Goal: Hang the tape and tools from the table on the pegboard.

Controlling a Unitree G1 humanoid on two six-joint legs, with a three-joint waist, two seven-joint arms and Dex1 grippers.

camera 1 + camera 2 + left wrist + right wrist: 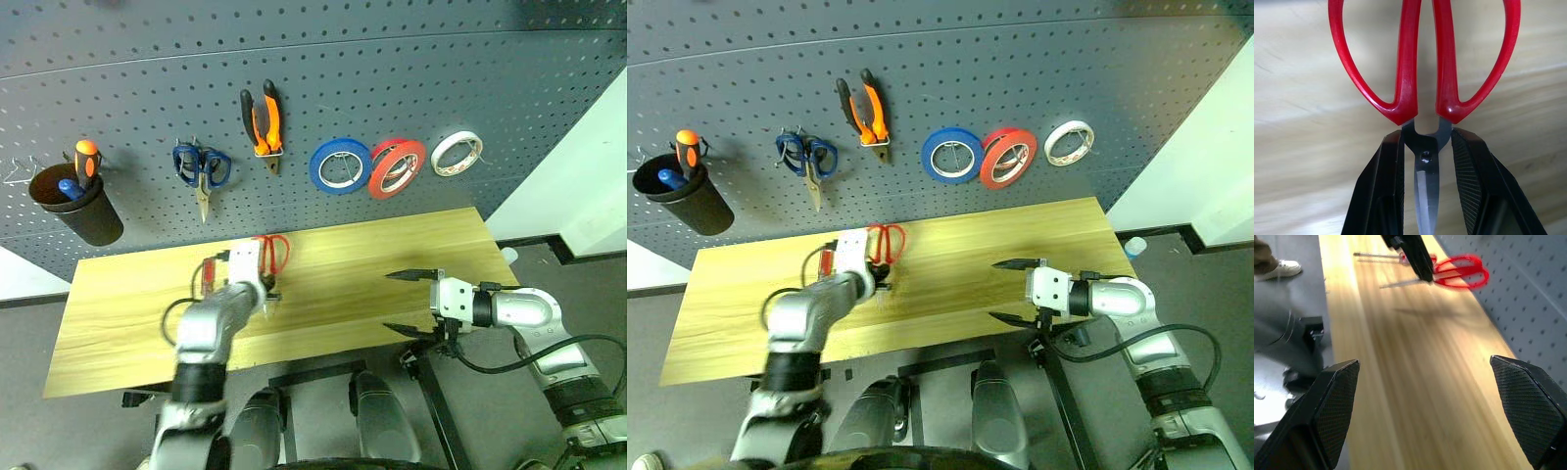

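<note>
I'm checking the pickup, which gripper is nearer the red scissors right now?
Left. The left gripper is shut on the red-handled scissors, gripping them at the pivot. The right gripper hangs open well off to the side, over the table edge.

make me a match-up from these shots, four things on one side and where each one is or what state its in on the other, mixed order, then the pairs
Things:
1. red-handled scissors
2. pliers
3. red-orange tape
4. right gripper

Places or states:
A. hanging on the pegboard between the blue tape ring and the white tape ring
B. open, holding nothing, over the table
C. clamped at the pivot by the left gripper
D. hanging on the pegboard, beside the blue-handled scissors

Pairs: 1-C, 2-D, 3-A, 4-B
</note>
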